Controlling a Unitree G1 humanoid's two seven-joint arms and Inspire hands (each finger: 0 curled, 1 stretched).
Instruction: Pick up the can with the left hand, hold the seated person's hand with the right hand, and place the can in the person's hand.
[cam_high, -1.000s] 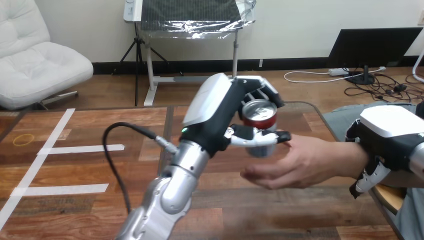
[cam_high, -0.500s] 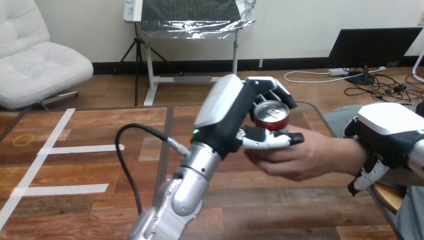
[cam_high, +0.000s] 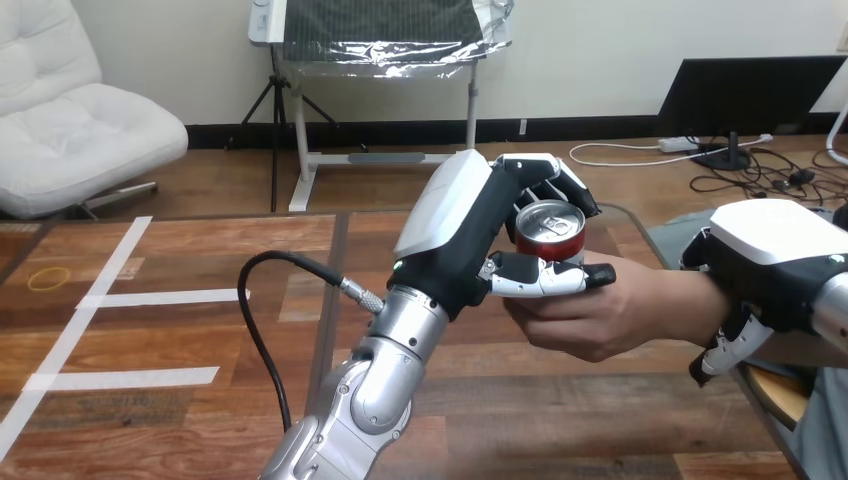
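Left hand (cam_high: 462, 235): raised above the table at the view's middle, closed round the can (cam_high: 548, 232); grips it with fingers (cam_high: 545, 178) hooked over the far side and thumb (cam_high: 545, 279) laid across the near side.
Left arm: rises from the bottom edge, silver forearm slanting up and to the right.
Can: red with a silver top, upright (top plainly visible, hardly tilted); held off the table, in the left hand and partly within the person's hand (cam_high: 585, 318); lower part hidden behind the robot thumb.
Person's hand: reaches in from the view's right, cupped round the can's lower part with fingers curled, just below the robot thumb; actual contact with the can hidden, so cannot tell.
Right hand (cam_high: 770, 240): lies over the person's wrist near the view's right edge, white shell upward; clasps the wrist with fingers (cam_high: 722, 352) bent down along its near side.
Right arm: enters low at the right edge.
Gap between robot hands: spanned by the person's hand and wrist.
Table (cam_high: 150, 400): wooden, below both hands; carries white tape strips (cam_high: 160, 297) at the left, well apart from the can.
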